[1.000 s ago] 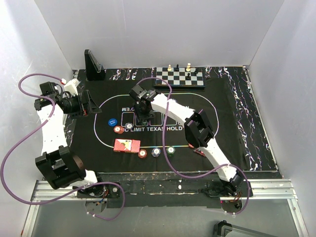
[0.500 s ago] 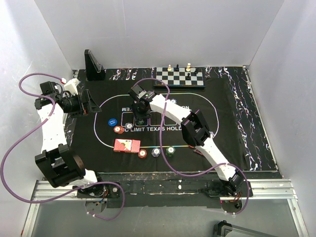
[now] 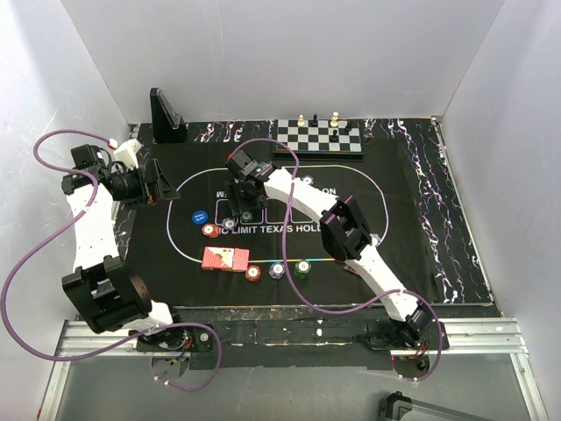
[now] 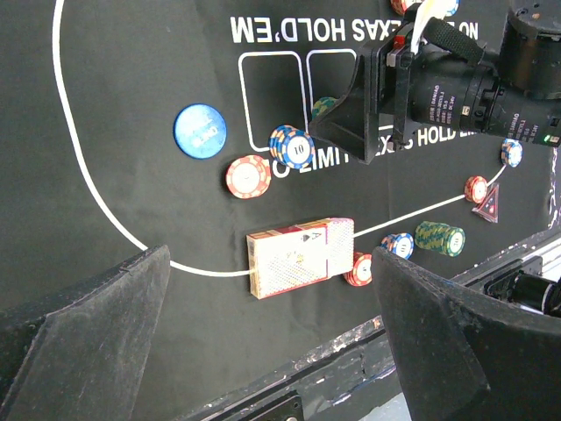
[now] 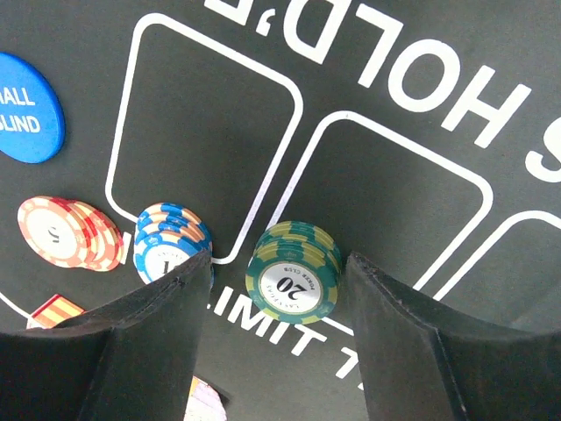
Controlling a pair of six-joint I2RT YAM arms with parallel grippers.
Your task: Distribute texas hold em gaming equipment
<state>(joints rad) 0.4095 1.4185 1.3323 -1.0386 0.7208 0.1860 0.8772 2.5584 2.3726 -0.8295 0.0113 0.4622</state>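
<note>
Your green chip stack (image 5: pixel 294 274), the one with 20 on top, sits flat on the black mat (image 5: pixel 386 105). It's right on the lower-left corner of an outlined card box, just above the white lettering. It's dead between the fingers of your right gripper (image 5: pixel 276 263), and the jaws stand apart. There's a sliver of mat showing on each side of the stack, so nothing's clamped. The blue stack (image 5: pixel 166 241) is just beside one finger, partly tucked behind it. The red stack (image 5: pixel 66 230) is next along and the blue blind disc (image 5: pixel 26 105) is beyond those. The card deck (image 4: pixel 298 259) lies on the mat nearer the arms' bases. Your left gripper (image 3: pixel 159 186) hangs wide open and empty by the mat's left edge, well apart from all of it.
</note>
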